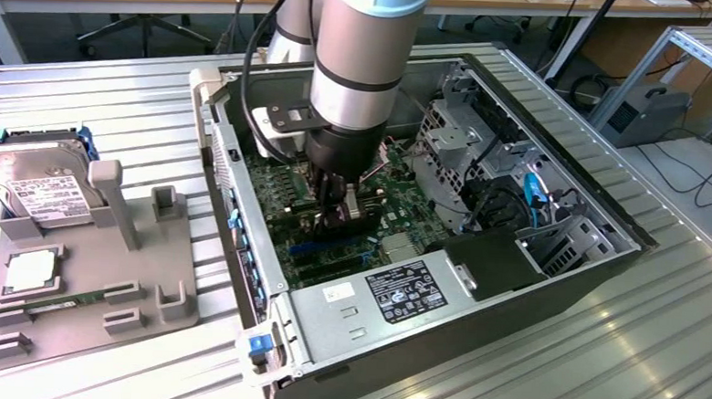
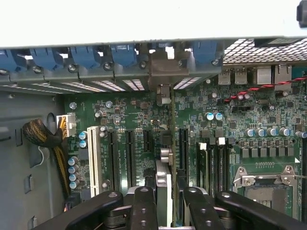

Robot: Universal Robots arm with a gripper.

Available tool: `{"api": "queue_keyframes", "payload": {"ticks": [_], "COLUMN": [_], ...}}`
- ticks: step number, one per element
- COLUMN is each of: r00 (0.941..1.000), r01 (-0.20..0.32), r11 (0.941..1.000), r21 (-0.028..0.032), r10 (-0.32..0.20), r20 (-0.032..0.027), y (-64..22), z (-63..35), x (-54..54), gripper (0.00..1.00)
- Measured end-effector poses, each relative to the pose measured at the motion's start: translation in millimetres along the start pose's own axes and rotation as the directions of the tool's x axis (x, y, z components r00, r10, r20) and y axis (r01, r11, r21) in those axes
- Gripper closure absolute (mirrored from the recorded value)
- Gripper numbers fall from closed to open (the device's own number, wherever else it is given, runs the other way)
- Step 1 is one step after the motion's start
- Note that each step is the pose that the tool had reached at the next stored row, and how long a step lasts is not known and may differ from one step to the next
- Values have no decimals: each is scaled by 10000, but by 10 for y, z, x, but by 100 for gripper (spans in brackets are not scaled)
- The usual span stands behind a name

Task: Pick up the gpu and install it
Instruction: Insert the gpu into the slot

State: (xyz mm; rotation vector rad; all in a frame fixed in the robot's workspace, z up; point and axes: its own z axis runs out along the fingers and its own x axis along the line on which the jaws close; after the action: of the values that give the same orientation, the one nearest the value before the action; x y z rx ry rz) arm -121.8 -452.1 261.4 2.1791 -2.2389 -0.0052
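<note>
Around: I see hard drive (image 1: 42, 186) outside case (image 1: 572, 266) | gripper (image 2: 165, 201) clamps card (image 2: 163, 182) edge-on above motherboard (image 2: 268, 115).

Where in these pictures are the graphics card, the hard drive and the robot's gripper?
gpu (image 2: 163, 191): wrist view, on its edge between the gripper's fingers.
hard drive (image 1: 42, 188): exterior view, on its white label, standing in the grey holder.
gripper (image 1: 340, 224): exterior view, between its fingertips, inside the computer case.

Tool (image 1: 337, 219) apparently grips gpu (image 1: 353, 210) inside computer case (image 1: 548, 264).
</note>
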Motion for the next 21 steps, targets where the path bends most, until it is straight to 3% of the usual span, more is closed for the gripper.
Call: {"api": "queue_keyframes", "payload": {"ticks": [21], "r00": [9996], "r01": [269], "r11": [9996], "r21": [3], "r10": [-269], "r20": [0], "y": [-1], "z": [24], "x": [-4], "gripper": [73]}}
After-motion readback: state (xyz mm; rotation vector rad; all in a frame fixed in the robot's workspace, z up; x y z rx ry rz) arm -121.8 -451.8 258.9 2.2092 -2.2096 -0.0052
